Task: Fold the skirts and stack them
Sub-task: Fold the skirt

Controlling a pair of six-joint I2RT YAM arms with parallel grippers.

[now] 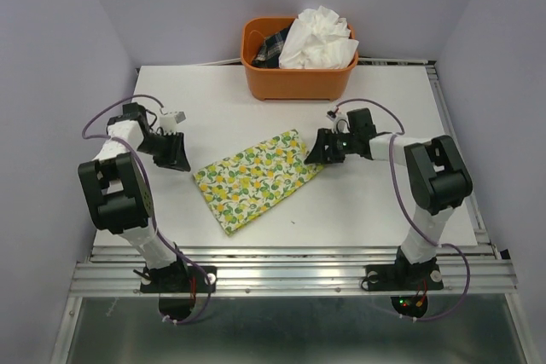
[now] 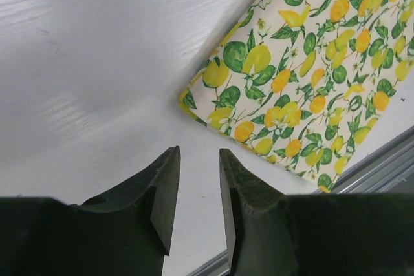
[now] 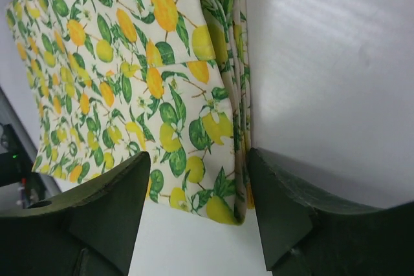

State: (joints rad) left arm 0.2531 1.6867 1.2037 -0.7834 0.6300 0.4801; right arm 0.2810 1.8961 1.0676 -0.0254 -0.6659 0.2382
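Nearest the lens, my right hand (image 3: pixel 197 159) sits released astride one end of the folded lemon skirt (image 1: pixel 256 178), my left hand (image 2: pixel 198 159) released off its other end, so I judge it the stack's base on the desk (image 1: pixel 384 202), the white skirt (image 1: pixel 317 38) beyond it in the basket (image 1: pixel 294 83).

orange basket (image 1: pixel 294 84) on white table (image 1: pixel 213 104)
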